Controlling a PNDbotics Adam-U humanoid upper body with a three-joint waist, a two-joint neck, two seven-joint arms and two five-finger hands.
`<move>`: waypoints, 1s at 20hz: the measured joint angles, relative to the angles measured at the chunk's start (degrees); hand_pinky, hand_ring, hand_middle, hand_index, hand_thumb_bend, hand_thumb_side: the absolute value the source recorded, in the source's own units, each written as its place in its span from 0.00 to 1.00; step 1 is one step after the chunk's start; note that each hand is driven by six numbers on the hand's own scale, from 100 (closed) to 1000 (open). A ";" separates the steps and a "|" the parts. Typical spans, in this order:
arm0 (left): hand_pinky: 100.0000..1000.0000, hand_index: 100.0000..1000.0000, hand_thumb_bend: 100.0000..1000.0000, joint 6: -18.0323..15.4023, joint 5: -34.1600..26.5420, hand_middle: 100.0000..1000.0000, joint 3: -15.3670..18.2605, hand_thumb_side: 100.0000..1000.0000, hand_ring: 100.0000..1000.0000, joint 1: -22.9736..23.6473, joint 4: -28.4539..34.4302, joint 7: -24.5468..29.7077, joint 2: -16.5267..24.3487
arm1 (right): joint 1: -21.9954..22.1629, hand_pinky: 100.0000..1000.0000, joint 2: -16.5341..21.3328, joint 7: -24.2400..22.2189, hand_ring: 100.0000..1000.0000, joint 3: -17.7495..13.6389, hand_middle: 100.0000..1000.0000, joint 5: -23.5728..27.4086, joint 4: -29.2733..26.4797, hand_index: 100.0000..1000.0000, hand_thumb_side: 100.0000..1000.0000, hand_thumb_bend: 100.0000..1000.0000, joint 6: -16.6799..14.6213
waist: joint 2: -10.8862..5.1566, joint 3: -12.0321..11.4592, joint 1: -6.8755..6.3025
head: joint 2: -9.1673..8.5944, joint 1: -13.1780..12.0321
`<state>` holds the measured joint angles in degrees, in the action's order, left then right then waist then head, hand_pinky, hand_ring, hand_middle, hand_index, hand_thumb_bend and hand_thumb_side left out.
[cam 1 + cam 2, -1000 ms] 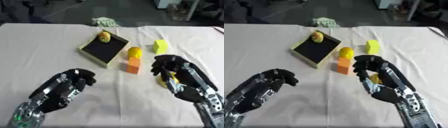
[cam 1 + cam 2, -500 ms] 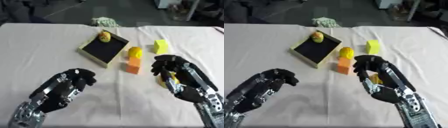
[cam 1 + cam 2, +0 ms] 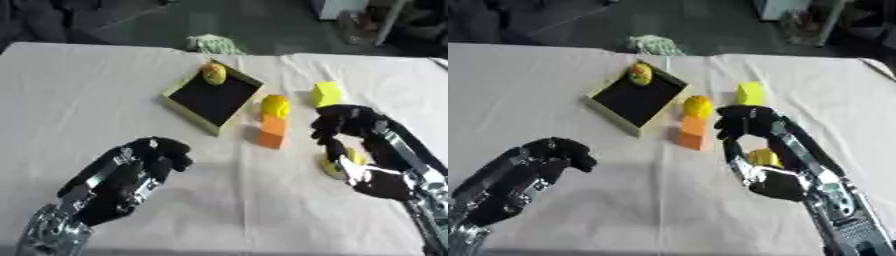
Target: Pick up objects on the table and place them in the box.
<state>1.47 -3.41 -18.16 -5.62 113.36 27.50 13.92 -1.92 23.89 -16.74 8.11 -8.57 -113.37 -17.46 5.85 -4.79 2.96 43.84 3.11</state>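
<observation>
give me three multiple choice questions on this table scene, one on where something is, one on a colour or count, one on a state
1. Where is the round yellow-orange thing nearest the far edge?
A. inside the box, at its far corner
B. on the cloth beside the left hand
C. on top of the orange block

2. What colour is the block just in front of the round yellow ball?
A. blue
B. orange
C. white

3. What is the right hand doing?
A. lying flat and open far from everything
B. holding the box up
C. curled over a small yellow thing on the table

Answers:
1 A: the yellow-orange thing sits within the walls of the box.
2 B: the orange block lies just in front of the yellow ball.
3 C: the right hand arches over the small yellow thing, fingers bent in the air above it; the left hand holds nothing.
</observation>
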 measured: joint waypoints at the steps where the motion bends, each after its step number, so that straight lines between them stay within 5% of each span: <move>1: 0.72 0.76 0.00 0.04 0.01 0.58 0.00 0.59 0.72 0.00 0.00 -0.02 0.23 | 0.23 0.54 1.33 0.05 0.66 -0.09 0.68 -0.75 0.00 0.86 0.16 0.00 -0.09 | -0.08 -0.04 0.20 | 0.00 0.02; 12: 0.72 0.76 0.00 0.33 0.37 0.58 0.00 0.59 0.72 0.31 0.00 -0.08 0.69 | 0.92 0.64 14.72 -1.61 0.76 -0.78 0.76 -10.08 4.13 0.91 0.15 0.00 -1.19 | -0.31 -0.58 0.56 | 0.00 0.04; 13: 0.72 0.76 0.00 0.33 0.40 0.58 0.00 0.59 0.72 0.35 0.00 -0.09 0.69 | 0.91 0.66 14.97 -1.70 0.79 -0.68 0.78 -10.80 4.66 0.93 0.25 0.00 -1.41 | -0.32 -0.59 0.55 | 0.00 0.04; 20: 0.72 0.76 0.00 0.34 0.43 0.58 0.00 0.59 0.72 0.42 0.00 -0.10 0.70 | -0.09 0.70 16.25 -2.67 0.82 -0.68 0.82 -16.40 11.77 0.95 0.45 0.00 -0.97 | -0.51 -0.84 0.56 | 0.00 0.26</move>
<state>1.82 -2.98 -18.16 -5.19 113.36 27.40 14.62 -2.01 40.14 -19.40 7.43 -24.97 -101.60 -18.43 5.34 -5.63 3.52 43.84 3.38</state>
